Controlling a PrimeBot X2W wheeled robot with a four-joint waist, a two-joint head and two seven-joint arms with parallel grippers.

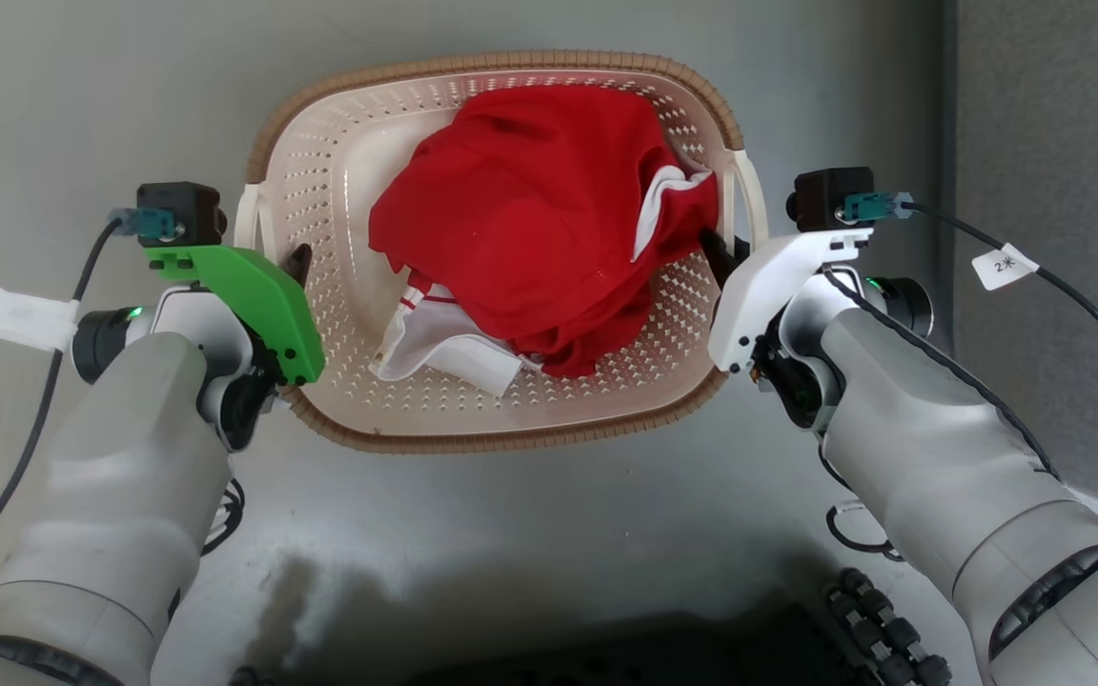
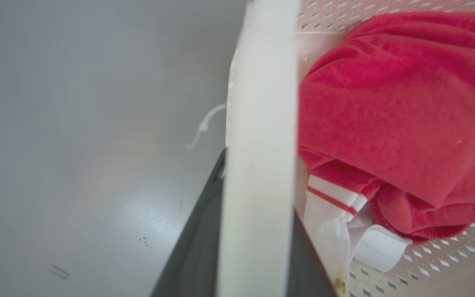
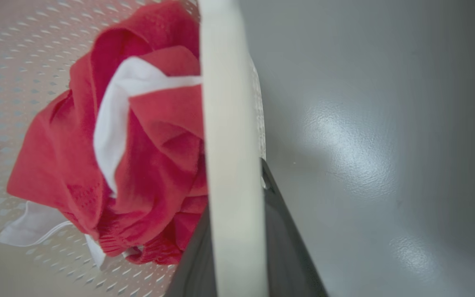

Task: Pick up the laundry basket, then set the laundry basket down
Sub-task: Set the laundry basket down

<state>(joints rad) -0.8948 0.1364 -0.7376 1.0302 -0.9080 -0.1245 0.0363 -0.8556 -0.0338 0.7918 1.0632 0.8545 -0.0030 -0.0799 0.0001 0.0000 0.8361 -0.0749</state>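
The laundry basket (image 1: 501,440), cream and perforated with a brown woven-look rim, lies between my two arms over the grey floor. A red garment with white trim (image 1: 530,219) is heaped inside it. My left gripper (image 1: 274,265) is shut on the basket's left white handle (image 2: 258,123), with a dark finger (image 2: 196,247) on either side of it. My right gripper (image 1: 735,250) is likewise shut on the right handle (image 3: 229,103), which stands between its fingers (image 3: 287,247). Both wrist views show the red garment (image 2: 398,103) (image 3: 151,165) on the basket's holed floor.
Smooth grey floor (image 1: 549,534) surrounds the basket. A darker carpeted strip (image 1: 1054,143) runs along the right side. A black cable with a white tag (image 1: 1005,265) hangs off my right wrist. My dark base (image 1: 606,648) sits along the bottom edge.
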